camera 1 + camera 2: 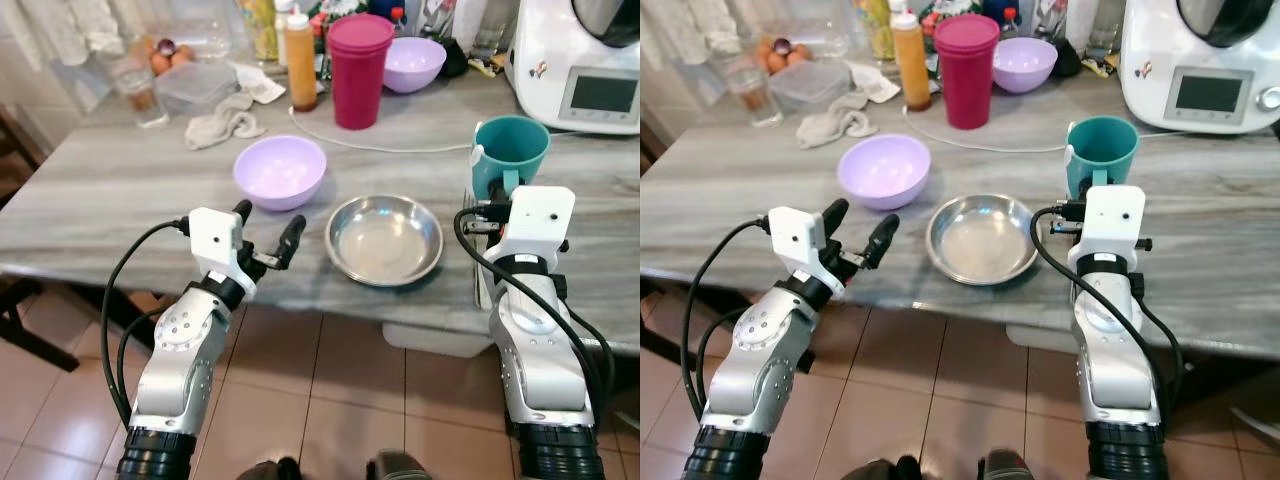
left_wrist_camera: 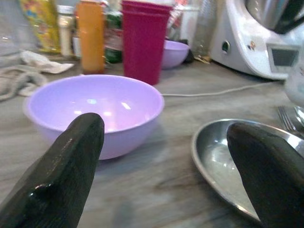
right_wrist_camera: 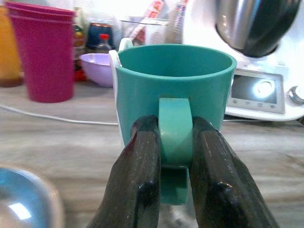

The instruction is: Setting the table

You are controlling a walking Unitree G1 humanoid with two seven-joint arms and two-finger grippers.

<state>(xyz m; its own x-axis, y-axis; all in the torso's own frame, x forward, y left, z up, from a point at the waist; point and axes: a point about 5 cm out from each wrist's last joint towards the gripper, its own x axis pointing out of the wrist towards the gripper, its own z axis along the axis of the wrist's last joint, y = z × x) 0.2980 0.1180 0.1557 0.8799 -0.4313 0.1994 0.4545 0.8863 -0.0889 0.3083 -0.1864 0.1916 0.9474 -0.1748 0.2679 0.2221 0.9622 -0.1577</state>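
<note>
Fingers of the right tool pinched the teal mug's handle, probably for steady carrying, mug held up beside the steel plate on the desk. Left tool hovered spread near the lilac bowl.

A teal mug is held upright above the table at about three o'clock from the shallow steel bowl, its handle facing the table's near edge and pinched between two black fingers. A lilac bowl sits upright and empty at roughly ten o'clock from the steel bowl, just apart from it. What seems to be a fork lies below the mug, though it is mostly hidden.
</note>
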